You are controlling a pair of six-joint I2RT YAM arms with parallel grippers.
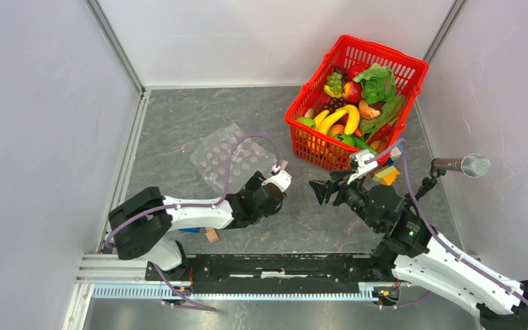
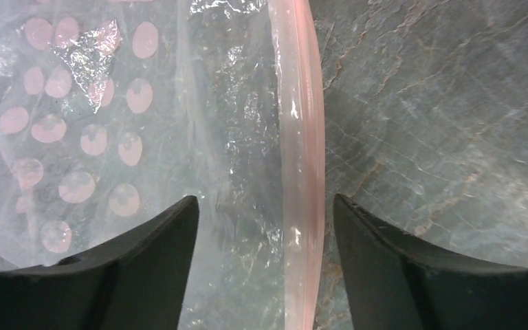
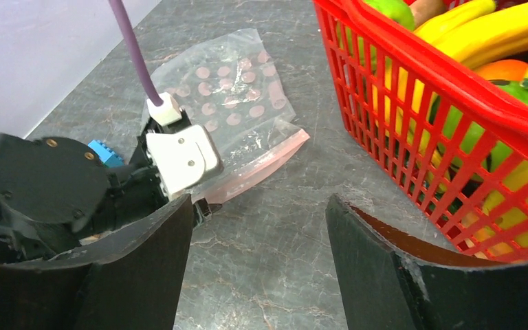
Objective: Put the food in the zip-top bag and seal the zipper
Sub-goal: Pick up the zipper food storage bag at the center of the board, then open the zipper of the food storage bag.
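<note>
Your left tool point(image 2: 265, 206) is spread wide over the bag point(image 1: 230, 157) mouth, zipper point(image 2: 302, 172) between its fingers, not clamped. Bag lies flat, left of worktop point(image 1: 302, 223) centre. Right tool point(image 3: 260, 206) is wide, empty, near the basket point(image 1: 316, 148). Food point(image 1: 350, 113) sits in the basket, far right corner.

Left arm point(image 1: 192, 213): stretched low from the near-left corner toward the middle of the tabletop point(image 1: 302, 227), wrist bent downward.
Left gripper point(image 2: 265, 210): jaws parted, fingers pointing down, close over the surface.
Right arm point(image 1: 447, 265): reaching from the near-right corner toward the middle.
Right gripper point(image 1: 321, 190): jaws parted, aimed leftward and angled down.
</note>
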